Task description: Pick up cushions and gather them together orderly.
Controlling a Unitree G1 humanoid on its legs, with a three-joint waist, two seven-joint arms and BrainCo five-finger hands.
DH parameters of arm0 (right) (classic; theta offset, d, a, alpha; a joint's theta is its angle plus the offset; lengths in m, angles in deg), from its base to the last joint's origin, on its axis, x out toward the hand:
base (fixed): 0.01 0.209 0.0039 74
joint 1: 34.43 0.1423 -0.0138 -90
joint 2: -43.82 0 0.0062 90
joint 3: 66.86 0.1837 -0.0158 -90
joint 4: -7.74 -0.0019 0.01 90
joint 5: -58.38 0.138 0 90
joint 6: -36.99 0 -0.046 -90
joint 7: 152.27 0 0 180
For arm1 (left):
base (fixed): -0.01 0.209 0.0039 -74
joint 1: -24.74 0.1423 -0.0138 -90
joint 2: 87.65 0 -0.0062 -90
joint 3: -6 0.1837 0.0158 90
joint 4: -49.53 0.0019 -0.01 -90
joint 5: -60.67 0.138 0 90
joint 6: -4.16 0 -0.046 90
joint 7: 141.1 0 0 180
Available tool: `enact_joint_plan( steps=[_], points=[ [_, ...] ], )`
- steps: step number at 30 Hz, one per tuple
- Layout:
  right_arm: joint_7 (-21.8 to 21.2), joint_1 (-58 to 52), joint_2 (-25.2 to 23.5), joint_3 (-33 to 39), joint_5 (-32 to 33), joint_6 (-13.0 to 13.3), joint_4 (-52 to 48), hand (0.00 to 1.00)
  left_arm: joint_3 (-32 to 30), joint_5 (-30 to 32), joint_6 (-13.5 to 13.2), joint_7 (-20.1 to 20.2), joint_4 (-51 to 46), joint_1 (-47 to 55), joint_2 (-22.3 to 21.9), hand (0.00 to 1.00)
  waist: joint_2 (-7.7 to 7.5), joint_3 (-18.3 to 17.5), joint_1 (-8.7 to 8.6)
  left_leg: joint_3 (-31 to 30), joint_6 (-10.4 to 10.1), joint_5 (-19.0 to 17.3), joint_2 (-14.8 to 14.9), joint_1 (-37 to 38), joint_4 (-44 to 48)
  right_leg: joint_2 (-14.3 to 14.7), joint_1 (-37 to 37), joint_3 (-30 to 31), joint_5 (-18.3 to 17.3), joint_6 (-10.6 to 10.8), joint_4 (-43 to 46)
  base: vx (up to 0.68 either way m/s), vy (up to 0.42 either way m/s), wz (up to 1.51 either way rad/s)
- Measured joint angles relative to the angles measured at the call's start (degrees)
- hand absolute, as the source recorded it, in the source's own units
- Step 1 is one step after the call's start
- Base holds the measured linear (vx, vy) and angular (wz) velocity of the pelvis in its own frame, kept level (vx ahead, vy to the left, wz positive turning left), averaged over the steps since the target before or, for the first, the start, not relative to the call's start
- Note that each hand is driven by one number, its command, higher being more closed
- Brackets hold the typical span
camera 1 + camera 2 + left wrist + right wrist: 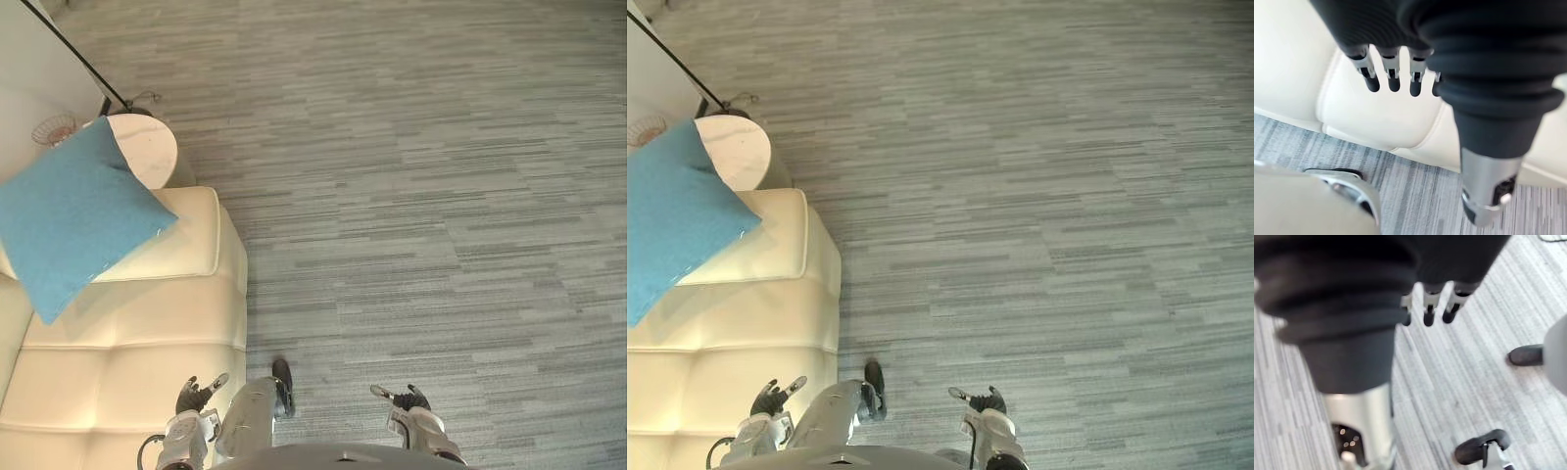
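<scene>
Resting at the far end of a cream sofa (147,323) beside a round side table (147,147), a blue cushion (73,215) lies well apart from the robot's left hand (196,397) and right hand (407,399), both loosely spread and empty.

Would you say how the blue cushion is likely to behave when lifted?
The blue cushion looks plump and soft, so it probably sags if held by a corner. Probably light for its size. Lying loose on the cream sofa, it may slide if nudged.
</scene>
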Motion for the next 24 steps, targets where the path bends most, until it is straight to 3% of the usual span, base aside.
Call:
enact_joint_plan(
  steps=[2,3,5,6,7,8,9,11,12,13,14,17,18,19,21,23,24],
  points=[
    [-0.5,0.0,-0.1,-0.3,-0.1,0.0,0.8,0.00,0.9,0.0,0.6,-0.4,2.9,0.1,1.8,0.00,-0.76,-0.1,-1.06,-1.2,0.8,-3.4,-1.7,7.3,0.0,-2.5,-7.6,2.6,3.7,5.9,26.7,0.66,0.126,0.36],
    [-0.6,-0.1,-0.2,-0.4,-0.1,0.0,0.7,0.00,0.9,0.0,0.6,-0.4,3.3,0.3,1.9,0.00,-0.73,-0.1,-1.24,-1.6,0.9,-3.8,-1.9,8.9,-0.1,-2.8,-8.9,2.1,3.7,5.6,30.7,0.68,0.068,0.32],
    [-0.8,-0.3,-0.1,-0.4,-0.1,0.3,0.3,0.00,0.2,-0.4,0.9,-0.8,3.7,2.1,1.6,0.00,0.20,0.0,-1.37,-2.8,1.3,-4.3,-2.0,17.4,-3.6,-5.0,-15.3,-2.4,2.0,0.9,39.2,0.49,-0.002,0.10],
    [-0.8,-0.3,-0.1,-0.4,-0.1,0.4,0.2,0.00,-0.1,-0.4,1.0,-0.9,3.8,2.2,1.5,0.00,0.15,-0.1,-1.49,-3.7,1.3,-4.4,-2.0,18.6,-4.6,-5.0,-16.7,-3.3,1.4,0.1,39.0,0.46,-0.065,0.25],
    [-0.8,-0.3,0.2,-0.4,-0.1,0.5,-0.4,0.00,-0.5,-1.0,1.1,-1.0,3.9,2.1,1.4,0.00,0.16,0.0,-1.61,-5.8,1.2,-4.4,-1.6,22.8,-7.9,-4.4,-20.2,-5.3,-0.7,-2.4,34.6,0.38,-0.086,0.33],
    [-0.8,-0.3,0.3,-0.4,-0.1,0.5,-0.5,0.00,-0.7,-1.1,1.1,-1.0,3.8,2.1,1.2,0.00,0.22,0.0,-1.87,-6.4,1.2,-4.4,-1.3,24.0,-8.9,-3.9,-21.1,-5.7,-1.4,-2.7,31.8,0.55,-0.192,0.66],
    [-0.8,-1.0,0.6,-0.3,-0.1,0.5,-1.4,0.00,-1.2,-1.6,1.0,-1.1,3.7,1.8,0.9,0.00,0.29,0.1,-2.44,-9.0,1.2,-4.4,-0.4,25.9,-10.3,-1.8,-23.6,-4.5,-1.9,-2.4,21.6,0.44,-0.197,0.85],
    [-0.8,-1.1,1.0,-0.3,-0.1,0.5,-1.5,0.00,-1.4,-2.1,1.0,-1.6,3.7,1.4,0.5,0.00,0.37,0.0,-3.38,-12.1,0.4,-4.6,0.7,26.4,-11.1,1.2,-25.4,1.9,0.6,-1.2,8.1,0.43,-0.287,1.16],
    [-0.7,-2.4,0.9,0.4,0.1,0.5,-1.4,0.00,-1.4,-2.1,0.6,-1.8,3.6,1.3,0.3,0.00,-0.33,-0.3,-4.20,-15.1,-3.4,-6.2,0.5,26.5,-11.4,2.3,-25.0,9.6,6.5,0.8,-5.3,0.37,-0.307,1.23],
    [-0.7,-3.0,0.8,1.0,0.2,0.5,-1.4,0.00,-1.9,-2.1,0.6,-1.9,3.4,1.4,0.4,0.00,-0.69,-0.4,-4.23,-16.4,-5.2,-7.4,0.5,27.0,-11.6,2.0,-25.0,10.5,10.8,2.1,-6.6,0.41,-0.329,1.46],
    [-0.7,-2.4,2.6,1.2,-0.1,0.4,-1.4,0.00,-3.2,-2.2,0.6,-2.1,3.5,1.2,-1.8,0.00,1.63,-0.6,-3.25,-19.5,-7.8,-9.2,3.2,28.4,-12.0,2.7,-24.9,7.8,12.3,0.6,-2.2,0.33,-0.260,0.82],
    [-0.6,-2.2,2.7,0.7,-0.1,0.4,-1.4,0.00,-4.6,-2.2,0.4,-2.2,2.1,1.3,-4.3,0.00,2.72,-0.8,-2.88,-21.2,-9.4,-6.4,4.8,23.5,-4.5,1.2,-24.0,2.5,7.4,-1.2,1.2,0.37,-0.339,1.04],
    [-0.6,-2.2,2.6,0.7,-0.1,0.5,-1.7,0.00,-5.6,-2.3,0.4,-2.1,1.7,1.1,-5.1,0.00,3.93,-0.9,-2.87,-20.1,-10.3,-3.6,6.4,18.5,5.7,1.0,-20.9,-1.2,6.2,-2.2,0.2,0.31,-0.285,1.14],
    [-0.6,-2.1,2.7,0.6,-0.1,0.5,-1.7,0.00,-5.9,-2.5,0.4,-2.0,1.6,1.1,-5.1,0.00,3.81,-0.7,-2.61,-19.2,-10.6,-2.3,7.3,16.8,9.0,0.9,-19.6,-2.3,6.0,-2.7,-0.4,0.28,-0.229,1.04],
    [-0.5,-2.4,2.3,-0.7,0.1,0.5,-1.4,0.00,-6.0,-3.8,0.3,-1.9,0.3,1.4,-5.0,0.00,3.62,-0.5,-1.56,-11.2,-10.0,-2.2,10.9,11.7,17.5,0.5,-12.7,-7.5,5.4,-3.4,-4.8,0.22,-0.171,0.86],
    [-0.5,-2.6,2.1,-0.7,0.2,0.5,-1.4,0.00,-4.4,-4.3,-0.1,-1.9,-0.2,1.4,-4.9,0.00,3.58,-0.6,-1.56,-5.3,-8.9,-2.9,11.3,9.5,15.4,-0.5,-9.1,-11.6,5.5,-3.1,-7.7,0.20,-0.079,1.14],
    [-0.5,-2.8,2.1,-0.3,0.3,0.5,-1.3,0.00,-3.1,-4.4,-0.5,-1.9,-0.1,1.5,-4.5,0.00,3.64,-0.6,-1.50,-1.0,-8.8,-2.7,11.1,8.7,9.9,-1.2,-7.7,-14.5,5.5,-2.5,-9.0,0.19,-0.009,1.19]
  ],
)
